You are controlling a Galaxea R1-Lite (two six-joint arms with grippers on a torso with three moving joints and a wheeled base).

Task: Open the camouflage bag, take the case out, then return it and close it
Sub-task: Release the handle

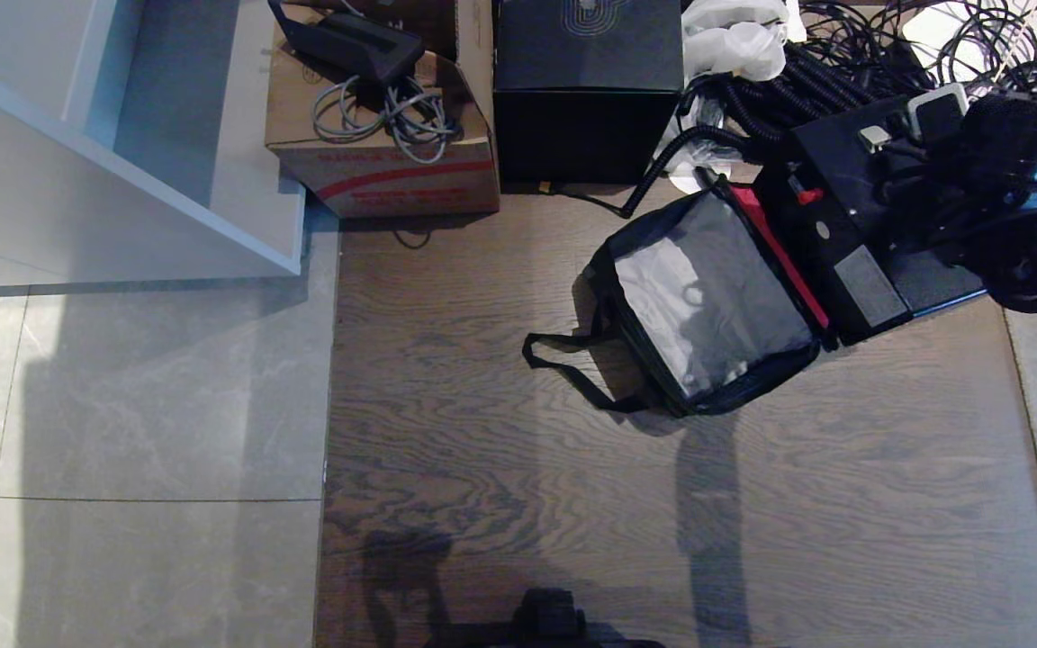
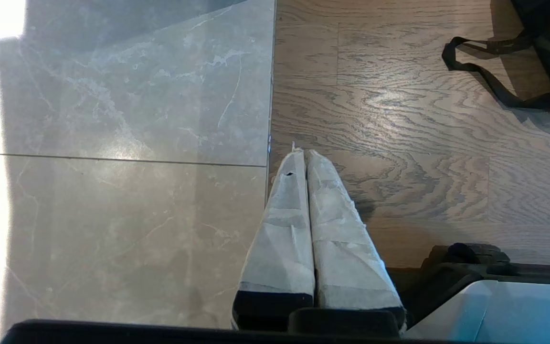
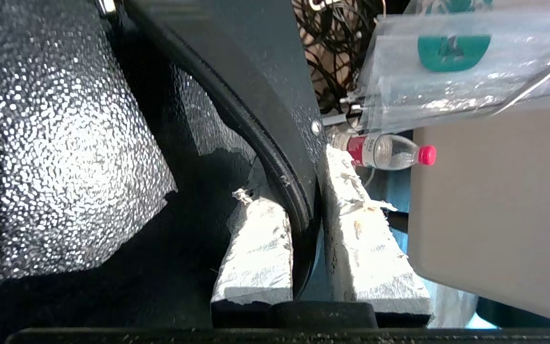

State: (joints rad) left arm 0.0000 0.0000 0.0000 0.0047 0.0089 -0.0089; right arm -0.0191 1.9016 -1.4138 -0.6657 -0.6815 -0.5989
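The right gripper (image 3: 303,215), pinched on the case (image 3: 65,143) by its black handle, needs a steady carry over the open camouflage bag (image 1: 707,306), without snagging.

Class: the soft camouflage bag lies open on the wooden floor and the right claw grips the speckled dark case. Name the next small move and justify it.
Probably carry the flat speckled dark case sideways over the open camouflage bag and lower it in. The right claw is shut on the case's black bar handle, the case is outside the bag beside its red flap lining, and the grey inside shows nothing in it.
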